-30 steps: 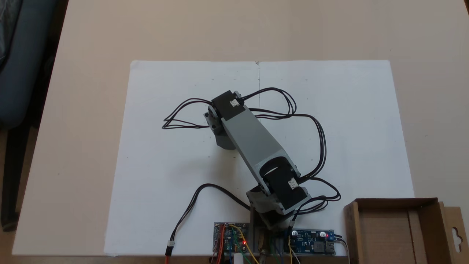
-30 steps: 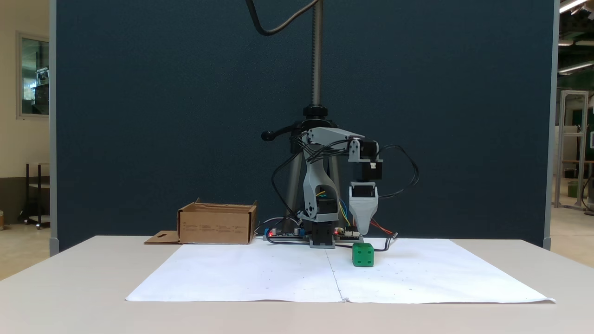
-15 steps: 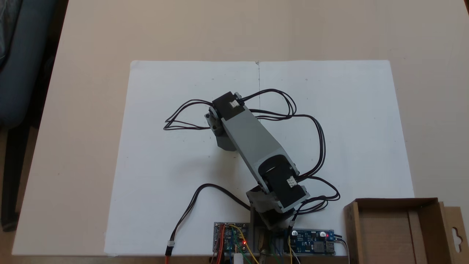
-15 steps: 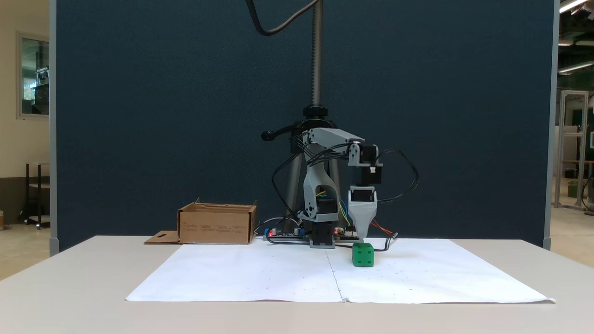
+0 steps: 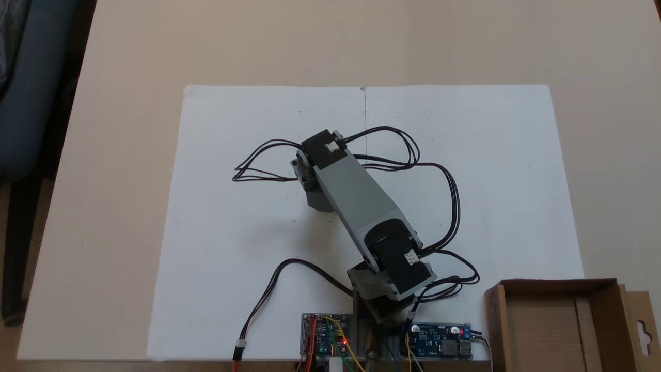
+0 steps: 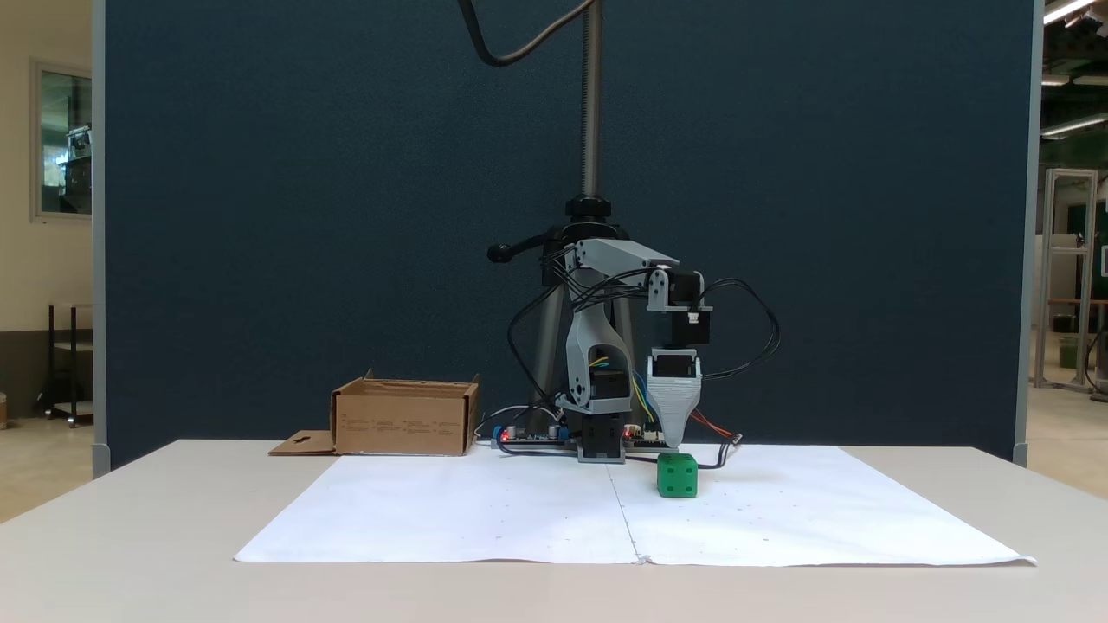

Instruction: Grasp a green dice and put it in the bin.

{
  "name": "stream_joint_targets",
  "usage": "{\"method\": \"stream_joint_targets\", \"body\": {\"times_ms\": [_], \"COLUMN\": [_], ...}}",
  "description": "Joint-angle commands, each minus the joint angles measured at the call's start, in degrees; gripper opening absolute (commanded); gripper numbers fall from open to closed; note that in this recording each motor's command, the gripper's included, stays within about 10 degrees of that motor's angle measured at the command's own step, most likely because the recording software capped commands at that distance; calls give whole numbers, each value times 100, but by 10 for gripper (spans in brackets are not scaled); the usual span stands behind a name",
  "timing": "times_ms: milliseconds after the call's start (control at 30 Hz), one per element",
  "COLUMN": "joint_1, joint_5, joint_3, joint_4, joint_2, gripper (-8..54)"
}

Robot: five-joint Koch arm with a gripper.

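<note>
The green dice [image 6: 677,476] rests on the white paper, a little right of the paper's centre fold in a fixed view. My gripper [image 6: 674,446] points straight down, its grey tapered tip just above the dice's top face. Its jaws line up one behind the other, so their state is hidden. From above, the grey forearm [image 5: 356,206] covers the dice and the fingertips. The bin [image 6: 402,424], a brown cardboard box [image 5: 493,320], stands beside the arm's base with its flap lying flat.
White paper [image 5: 232,232] covers the middle of the beige table. Circuit boards [image 5: 439,347] and looping black cables [image 5: 449,206] sit around the arm's base. A tripod pole [image 6: 592,104] and a dark blue partition stand behind. A chair [image 5: 26,103] is off the table's left edge.
The gripper has barely moved and is still just above the dice. The dice and the bin have stayed put.
</note>
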Motion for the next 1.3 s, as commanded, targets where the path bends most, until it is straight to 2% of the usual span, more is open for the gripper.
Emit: {"method": "stream_joint_targets", "body": {"times_ms": [0,767,1267], "joint_1": [-26,-70,-79], "joint_5": [9,-905,-888], "joint_3": [-79,-26,-26], "joint_4": [-141,-158,-220], "joint_2": [44,-229,-510], "gripper": [413,413,415]}}
